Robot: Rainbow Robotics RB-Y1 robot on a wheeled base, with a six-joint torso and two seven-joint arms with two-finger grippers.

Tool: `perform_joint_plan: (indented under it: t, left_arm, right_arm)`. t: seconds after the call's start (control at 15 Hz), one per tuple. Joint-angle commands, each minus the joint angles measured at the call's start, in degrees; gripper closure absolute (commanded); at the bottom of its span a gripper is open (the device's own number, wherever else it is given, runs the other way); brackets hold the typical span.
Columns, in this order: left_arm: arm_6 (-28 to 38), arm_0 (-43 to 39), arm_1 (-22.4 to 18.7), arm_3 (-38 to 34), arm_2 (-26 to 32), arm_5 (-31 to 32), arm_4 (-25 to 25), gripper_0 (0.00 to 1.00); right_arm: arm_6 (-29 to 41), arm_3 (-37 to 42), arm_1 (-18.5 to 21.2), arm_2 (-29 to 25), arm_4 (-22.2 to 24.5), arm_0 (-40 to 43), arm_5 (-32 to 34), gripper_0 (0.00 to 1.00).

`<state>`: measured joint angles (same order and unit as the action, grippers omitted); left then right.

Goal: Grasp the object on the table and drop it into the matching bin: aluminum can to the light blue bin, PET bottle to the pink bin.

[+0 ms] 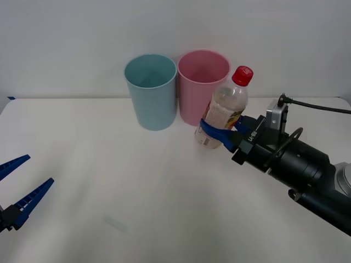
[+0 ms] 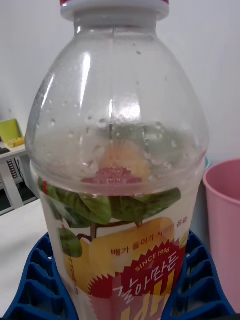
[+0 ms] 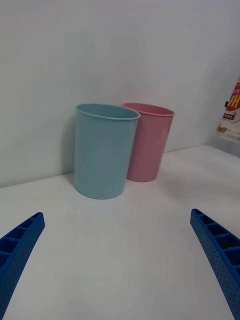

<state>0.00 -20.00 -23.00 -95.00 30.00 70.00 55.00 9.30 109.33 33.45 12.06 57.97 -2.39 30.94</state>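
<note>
- My right tool clamps the PET bottle, lifted at the pink bin's 4 o'clock; its base is hidden.
- My left tool gapes wide, empty, at the worktop's 8 o'clock, cut off.

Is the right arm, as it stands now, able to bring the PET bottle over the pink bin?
Probably yes. The right gripper is shut on the PET bottle, held off the table just beside the pink bin, and nothing stands between them. The bottle's base looks lower than the rim, so a lift seems needed.
</note>
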Motion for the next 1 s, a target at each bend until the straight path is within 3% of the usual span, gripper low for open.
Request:
perform_joint_plan:
  t: [0.07, 0.4, 1.0]
  left_arm:
    - [0.0, 0.0, 0.0, 0.0, 0.0, 0.0, 0.0, 0.00]
    - [0.0, 0.0, 0.0, 0.0, 0.0, 0.0, 0.0, 0.00]
    - [0.0, 0.0, 0.0, 0.0, 0.0, 0.0, 0.0, 0.00]
  right_arm:
    - [4.4, 4.0, 1.4, -0.8, 2.2, -0.7, -5.4, 1.00]
    - [5.3, 1.2, 5.4, -0.7, 2.5, -8.1, -9.4, 1.00]
    - [6.3, -24.0, 6.0, 5.7, 2.5, -32.1, -8.4, 1.00]
